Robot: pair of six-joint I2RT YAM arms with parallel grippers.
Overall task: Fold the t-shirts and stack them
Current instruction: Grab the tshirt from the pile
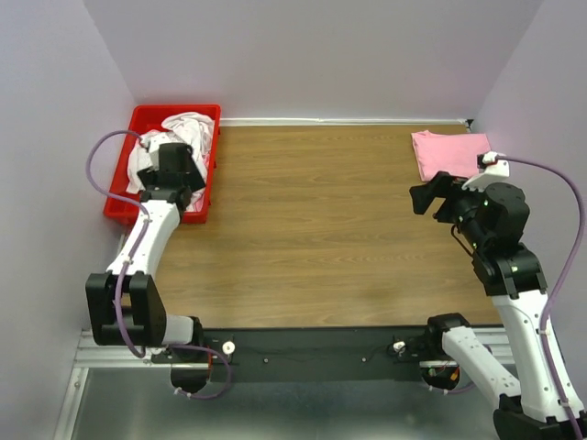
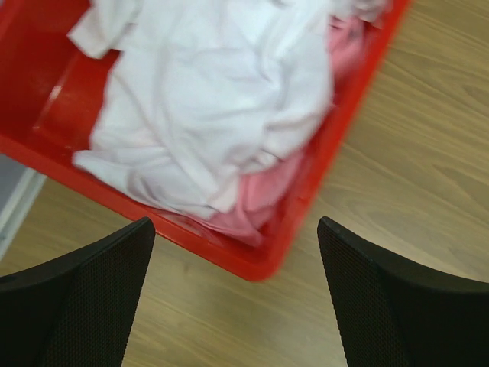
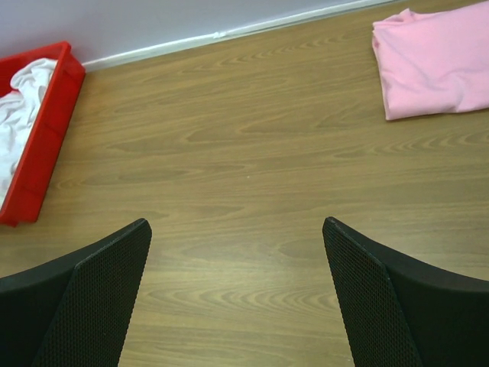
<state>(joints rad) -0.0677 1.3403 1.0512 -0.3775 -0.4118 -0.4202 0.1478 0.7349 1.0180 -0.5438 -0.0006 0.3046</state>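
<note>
Upper left of the top view: a red bin [image 1: 117, 209] heaped with a crumpled white t-shirt [image 2: 221, 99]. Beneath it, toward the lower middle of the left wrist view, a pink garment [image 2: 256, 206] peeking out. Over the bin's corner, the left end effector [image 2: 234, 225], fingers spread wide, gripping nothing. At the right of the top view, the right end effector [image 3: 235, 224], likewise spread and empty, above bare tabletop [image 1: 312, 220]. Upper right: a folded pink t-shirt [image 1: 447, 153] lying flat, apparently the start of the stack.

Probably light, limp cloth with no shape of its own. Apt to drag its neighbour out of the bin and to slip from a shallow pinch. Best taken at a raised ridge of the white heap, deep enough to catch a whole fold. Collar, hem and sleeves not distinguishable in the bundle.
</note>
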